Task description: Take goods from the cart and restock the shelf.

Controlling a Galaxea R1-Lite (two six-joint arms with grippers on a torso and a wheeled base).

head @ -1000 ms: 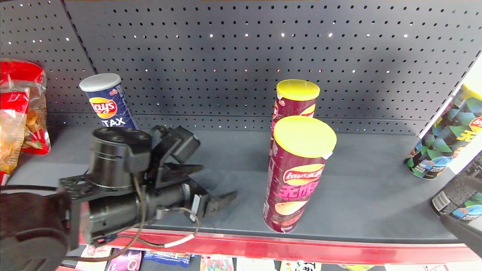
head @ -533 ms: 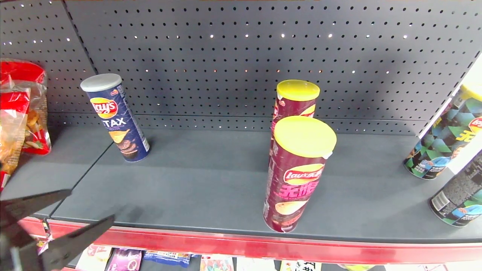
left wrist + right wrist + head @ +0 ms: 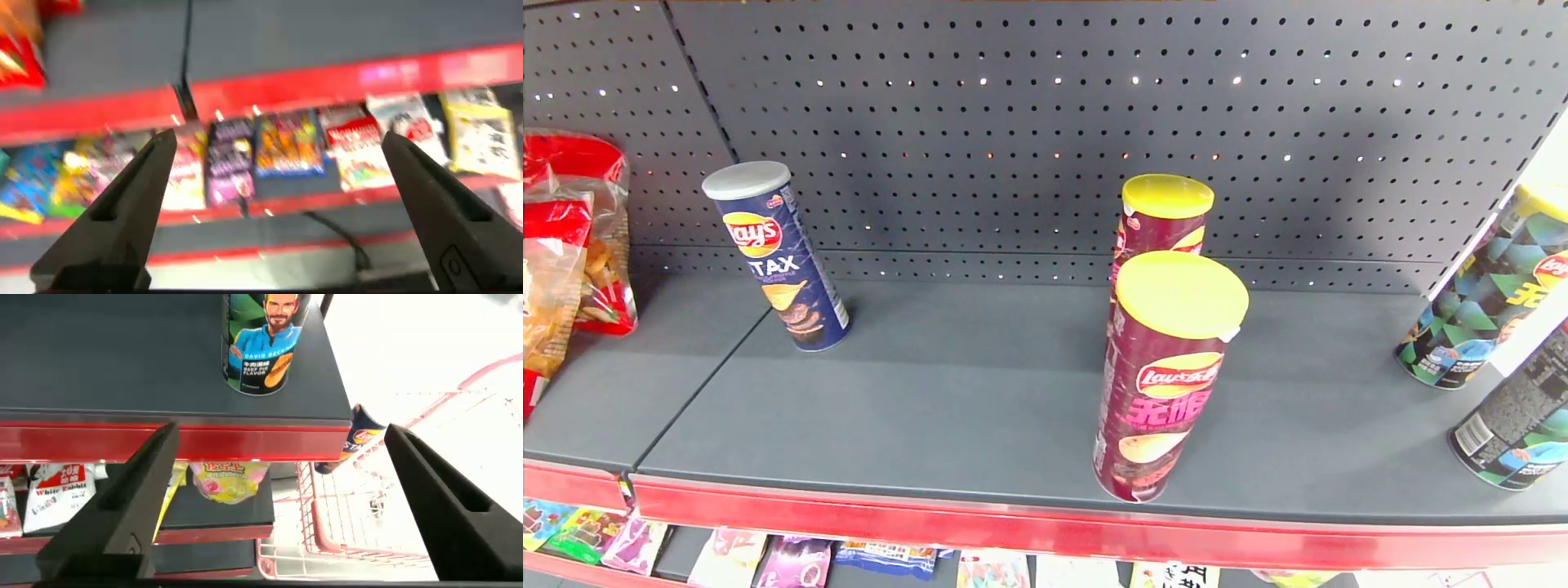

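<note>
A blue chips can with a grey lid stands on the grey shelf at the back left, with nothing holding it. Two maroon cans with yellow lids stand in a row at the middle, one in front and one behind. My left gripper is open and empty, in front of the red shelf edge and the lower shelf's packets. My right gripper is open and empty, below the shelf's right end, near the red wire cart, which holds a blue can.
Snack bags crowd the shelf's left end. Patterned cans stand at the right, one close to the edge. A perforated back panel closes the rear. Open shelf room lies between the blue and maroon cans.
My left arm has drawn back from the shelf, to the left, out of the head view, leaving the blue can standing. The right arm's tip has also left the lower right corner.
</note>
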